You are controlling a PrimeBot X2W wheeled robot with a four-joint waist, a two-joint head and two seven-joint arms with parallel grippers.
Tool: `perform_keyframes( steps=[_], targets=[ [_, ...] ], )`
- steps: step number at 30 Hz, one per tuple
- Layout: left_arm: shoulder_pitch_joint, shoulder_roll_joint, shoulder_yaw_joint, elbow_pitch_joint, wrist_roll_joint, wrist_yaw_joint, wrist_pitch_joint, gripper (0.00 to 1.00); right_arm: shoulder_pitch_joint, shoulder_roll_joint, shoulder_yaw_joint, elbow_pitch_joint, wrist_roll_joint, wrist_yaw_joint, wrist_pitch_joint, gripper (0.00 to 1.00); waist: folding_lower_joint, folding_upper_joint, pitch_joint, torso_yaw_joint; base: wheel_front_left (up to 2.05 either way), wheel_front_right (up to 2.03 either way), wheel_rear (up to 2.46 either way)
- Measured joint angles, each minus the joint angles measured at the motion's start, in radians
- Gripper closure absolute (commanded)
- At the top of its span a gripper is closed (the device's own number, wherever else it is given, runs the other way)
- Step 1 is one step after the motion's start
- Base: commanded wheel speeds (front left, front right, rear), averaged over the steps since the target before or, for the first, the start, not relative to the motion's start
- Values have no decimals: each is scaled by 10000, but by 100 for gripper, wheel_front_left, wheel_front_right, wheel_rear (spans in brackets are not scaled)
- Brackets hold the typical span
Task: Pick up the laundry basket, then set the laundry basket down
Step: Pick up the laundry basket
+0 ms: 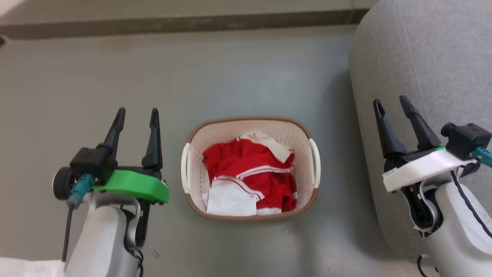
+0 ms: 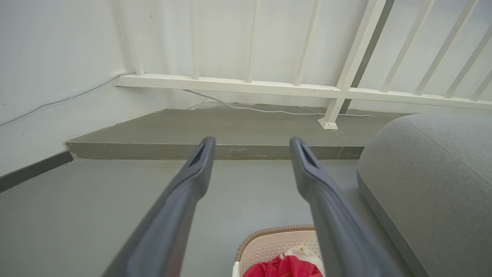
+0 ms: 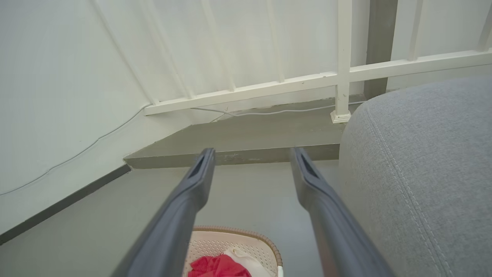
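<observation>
Looking straight down on the laundry basket [image 1: 250, 119], parked on the grey floor [image 1: 115, 77] between the two hands and touching neither. Stuffed with red and white clothes [image 1: 250, 165], bunched up enough to hide the bottom completely. Can't tell how many pieces or what kind. Both white side handles [image 1: 185, 165] out in the open, clear of either hand.

Off to one side of the basket, the left hand [image 1: 137, 113], fingers spread apart and holding nothing. Well off to the other side, the right hand [image 1: 391, 102], also spread and empty, seen against a big grey upholstered thing [image 1: 423, 57]. Sofa-like, but cut off by the top and right edges, so hard to say. Can't tell whether touching it or just above it. Both forearms chopped off at the bottom edge.

From the left wrist, just a corner of the basket poking in at the bottom edge, partly behind one finger, with a scrap of red inside. Same story from the right wrist: far end of the rim only, the rest cut off or tucked behind a finger. Beyond the fingertips, a low concrete step [image 2: 250, 151], a white railing [image 2: 246, 85] and a thin cable [image 2: 269, 111] along the wall. Can't follow it to either end.
</observation>
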Motion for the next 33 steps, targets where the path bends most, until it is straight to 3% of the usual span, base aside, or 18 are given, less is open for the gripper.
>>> perform_keyframes(
  steps=[16,33],
  targets=[
    [-1732,-27,-424,1467,31,2,-2,0,-1850,6,652,1682,648,2,0,0,1,0,2280,-90,0,0,0],
    [-3735,-98,-828,4332,-648,90,-2,0,-3841,454,1732,4301,1601,0,209,0,1,0,4677,55,0,0,0]
  ],
)
